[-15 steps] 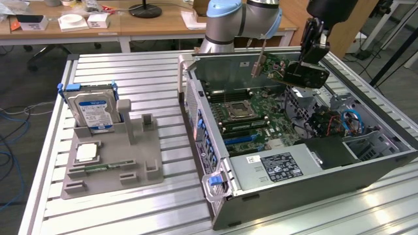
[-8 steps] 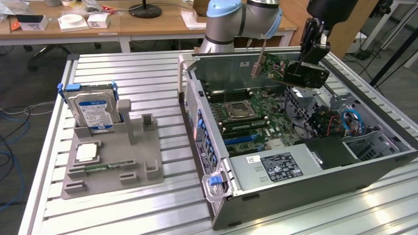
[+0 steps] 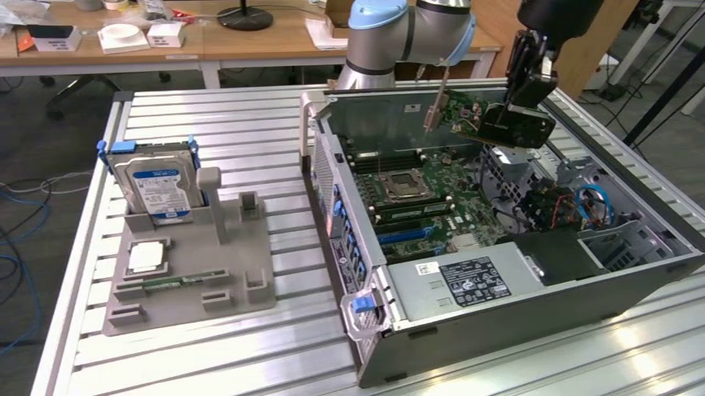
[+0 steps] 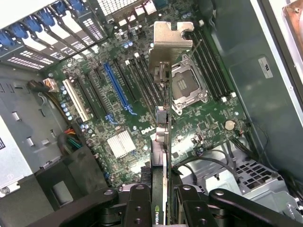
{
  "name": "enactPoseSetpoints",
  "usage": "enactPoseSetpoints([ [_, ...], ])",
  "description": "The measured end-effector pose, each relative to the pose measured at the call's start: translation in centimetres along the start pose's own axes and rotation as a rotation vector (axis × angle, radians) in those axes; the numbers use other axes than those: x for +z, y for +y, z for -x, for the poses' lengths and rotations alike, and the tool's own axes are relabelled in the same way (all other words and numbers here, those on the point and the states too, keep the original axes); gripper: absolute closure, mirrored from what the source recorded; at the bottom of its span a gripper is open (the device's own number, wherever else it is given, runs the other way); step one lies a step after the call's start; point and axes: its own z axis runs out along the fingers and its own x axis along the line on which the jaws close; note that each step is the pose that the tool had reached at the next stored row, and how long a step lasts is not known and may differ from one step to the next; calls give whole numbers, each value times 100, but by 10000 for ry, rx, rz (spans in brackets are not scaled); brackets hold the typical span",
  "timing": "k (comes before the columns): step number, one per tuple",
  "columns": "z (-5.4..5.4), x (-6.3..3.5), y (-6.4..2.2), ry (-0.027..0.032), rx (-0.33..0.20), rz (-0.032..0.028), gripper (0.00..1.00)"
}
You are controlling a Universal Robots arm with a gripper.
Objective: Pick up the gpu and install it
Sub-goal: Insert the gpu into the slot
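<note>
On your slotted alu table, exterior view's left: grey fixture tray w/ a blue-label HDD upright at its far end, a CPU chip and RAM stick nearer. Exterior view's right: open PC case, mobo w/ CPU socket, PSU at near end. Wooden desk far behind

gpu partly beyond frame edge

Bright light is glinting off the slatted aluminium worktable, strongest along its near edge. Behind it, wooden desks are running across the back of the room, carrying a few white boxes and a black round stand base. Blue cables are trailing over the dark floor at the exterior view's left.
</note>
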Motion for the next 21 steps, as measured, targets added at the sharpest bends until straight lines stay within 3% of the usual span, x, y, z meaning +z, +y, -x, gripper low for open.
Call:
enactPoseSetpoints([
  [21, 3, 0, -6, -6, -379, 7, 74],
])
